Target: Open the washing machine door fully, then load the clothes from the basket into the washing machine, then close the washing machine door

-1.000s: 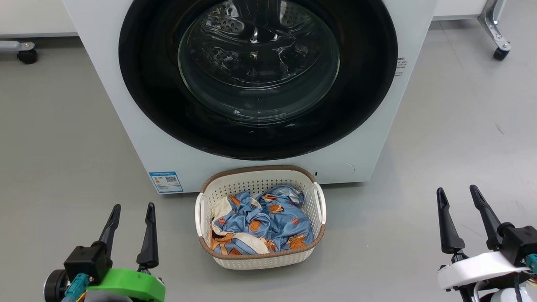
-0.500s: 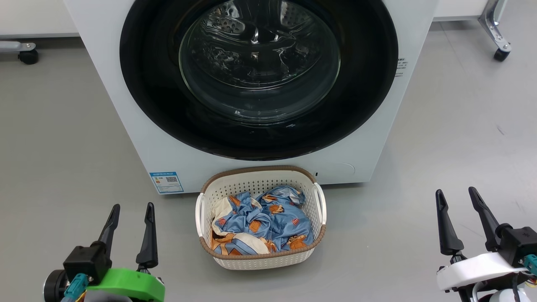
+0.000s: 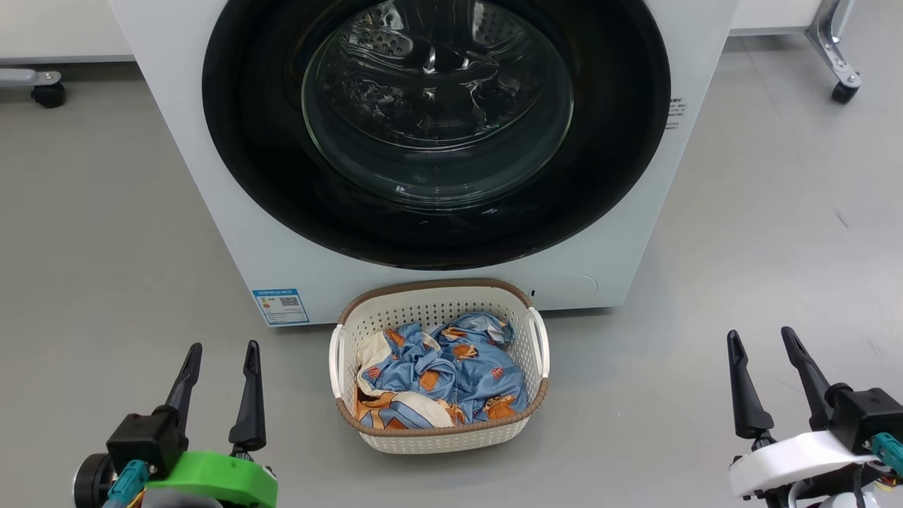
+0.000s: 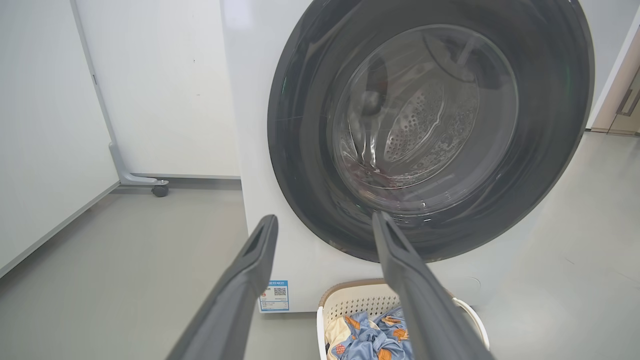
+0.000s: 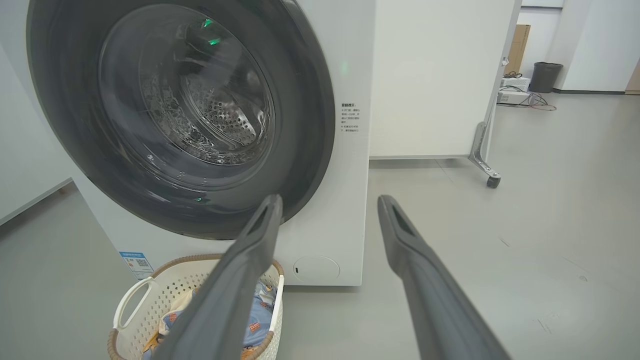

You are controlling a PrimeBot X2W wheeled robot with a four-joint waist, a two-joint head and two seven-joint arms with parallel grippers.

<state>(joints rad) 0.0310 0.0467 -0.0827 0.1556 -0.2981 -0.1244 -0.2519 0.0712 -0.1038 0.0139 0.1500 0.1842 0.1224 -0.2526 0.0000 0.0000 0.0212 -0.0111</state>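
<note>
The white washing machine (image 3: 211, 212) stands ahead, its round black-rimmed door (image 3: 261, 176) shut flat against the front, the steel drum visible through the glass. On the floor just before it sits the cream basket (image 3: 437, 437), holding the light-blue printed clothes (image 3: 441, 370). My left gripper (image 3: 220, 348) hovers open at the lower left, well left of the basket. Low at the right, my right gripper (image 3: 760, 334) is open too, far right of the basket. The left wrist view shows the door (image 4: 310, 150) and basket (image 4: 350, 300); the right wrist view shows the door (image 5: 305, 125) and basket (image 5: 165, 285).
Grey floor surrounds the machine. Wheeled frame legs stand at the back left (image 3: 39, 85) and back right (image 3: 836, 63). White partition panels flank the machine (image 4: 160, 90). A dark bin (image 5: 545, 76) and cables lie far off to the right.
My right gripper has dropped slightly lower and a touch leftward in the head view. The left gripper, basket and door have stayed put.
</note>
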